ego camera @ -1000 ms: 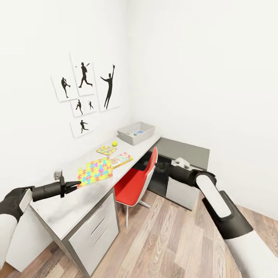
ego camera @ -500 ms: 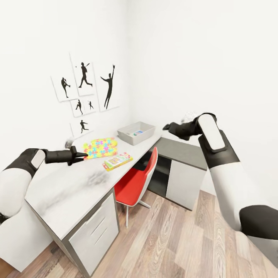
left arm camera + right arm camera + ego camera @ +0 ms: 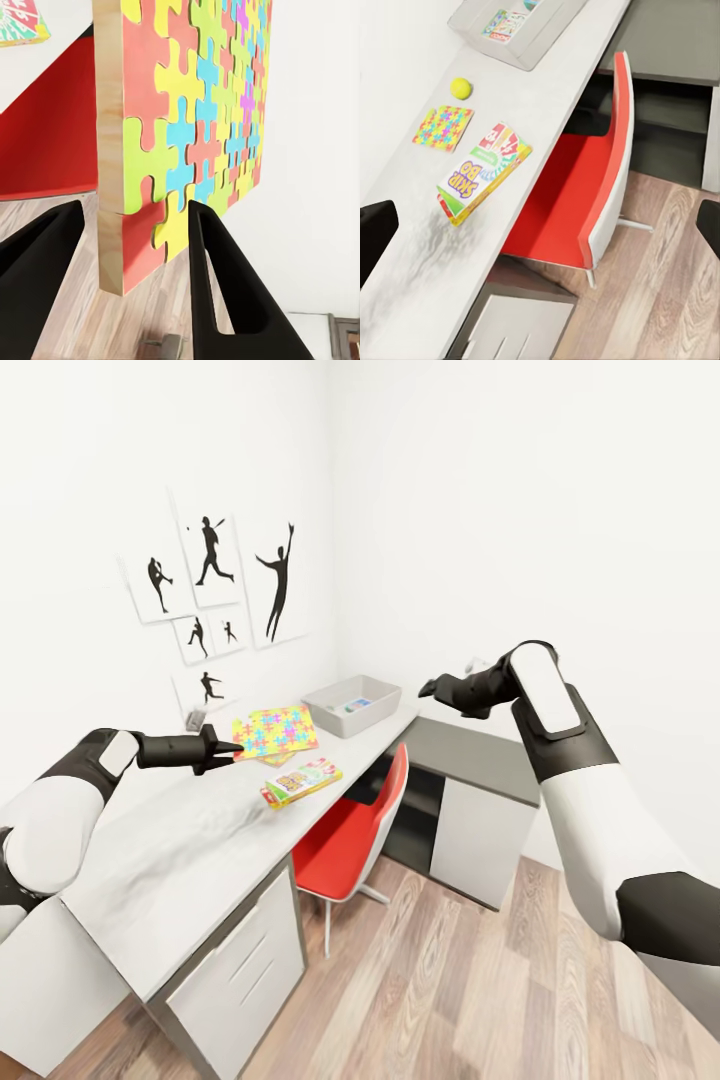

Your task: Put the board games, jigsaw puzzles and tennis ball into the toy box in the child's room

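At the far end of the long grey tabletop (image 3: 190, 850), against the corner wall, sits the light grey toy box (image 3: 352, 704); inside it lies a flat game box with a blue face in the head view, and the right wrist view shows a second printed box (image 3: 497, 24) with a green border and red logo on the bin's floor beside it. Nearer along the tabletop, the left pincer (image 3: 228, 748) grips the larger jigsaw puzzle (image 3: 274, 730) by one edge and holds it lifted above the surface, roughly level; in the left wrist view its two black fingers (image 3: 217, 277) are closed on the puzzle's wooden edge. Under and just beyond the lifted mat, the right wrist view shows the smaller jigsaw puzzle (image 3: 443, 127) lying flat, with the tennis ball (image 3: 461, 88) just past it toward the toy box. The SKIP-BO board game (image 3: 300, 781) rests at the tabletop's right edge, wholly on the surface, above the red chair (image 3: 352, 838) pushed under it. The right pincer (image 3: 432, 687) is raised over the lower dark cabinet top (image 3: 478, 755) to the right, holding nothing; its fingertips at the edges of the right wrist view stand wide apart.
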Controlling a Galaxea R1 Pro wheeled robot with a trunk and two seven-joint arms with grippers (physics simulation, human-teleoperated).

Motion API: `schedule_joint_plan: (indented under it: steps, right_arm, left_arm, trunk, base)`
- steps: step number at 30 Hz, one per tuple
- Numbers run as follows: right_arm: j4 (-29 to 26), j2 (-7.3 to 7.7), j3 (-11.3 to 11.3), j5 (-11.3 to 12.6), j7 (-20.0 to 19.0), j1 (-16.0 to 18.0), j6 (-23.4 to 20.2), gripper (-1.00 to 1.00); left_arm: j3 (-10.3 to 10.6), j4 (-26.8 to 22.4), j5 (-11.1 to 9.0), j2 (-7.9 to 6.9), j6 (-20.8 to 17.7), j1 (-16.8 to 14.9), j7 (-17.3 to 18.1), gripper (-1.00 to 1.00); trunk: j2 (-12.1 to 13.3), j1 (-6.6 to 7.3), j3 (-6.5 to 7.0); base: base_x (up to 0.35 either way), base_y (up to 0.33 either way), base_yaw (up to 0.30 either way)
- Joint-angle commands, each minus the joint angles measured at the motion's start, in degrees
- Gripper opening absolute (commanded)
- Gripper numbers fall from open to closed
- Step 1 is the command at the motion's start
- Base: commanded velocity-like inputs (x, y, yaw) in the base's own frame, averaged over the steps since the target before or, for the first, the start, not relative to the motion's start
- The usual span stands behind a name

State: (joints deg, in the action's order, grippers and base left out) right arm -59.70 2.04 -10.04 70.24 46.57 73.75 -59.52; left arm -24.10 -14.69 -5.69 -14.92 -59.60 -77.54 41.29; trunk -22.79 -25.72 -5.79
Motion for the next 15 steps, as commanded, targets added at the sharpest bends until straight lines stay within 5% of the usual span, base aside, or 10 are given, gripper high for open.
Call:
schedule_joint_plan:
  steps: [1,15]
  right_arm:
    - [0.0,-0.05,-0.2,0.5,0.6,0.1,-0.1,1.0]
    - [0.2,-0.81,-0.2,0.5,0.5,0.1,-0.2,1.0]
  left_arm:
    - [0.0,0.0,-0.6,0.01,-0.4,-0.1,-0.3,-1.0]
    - [-0.2,0.0,-0.5,0.59,-0.4,-0.1,-0.3,-1.0]
  trunk:
    - [-0.1,-0.07,-0.22]
    - [-0.1,-0.07,-1.53]
  base:
    - [0.306,-0.036,0.0]
    - [0.245,-0.098,0.0]
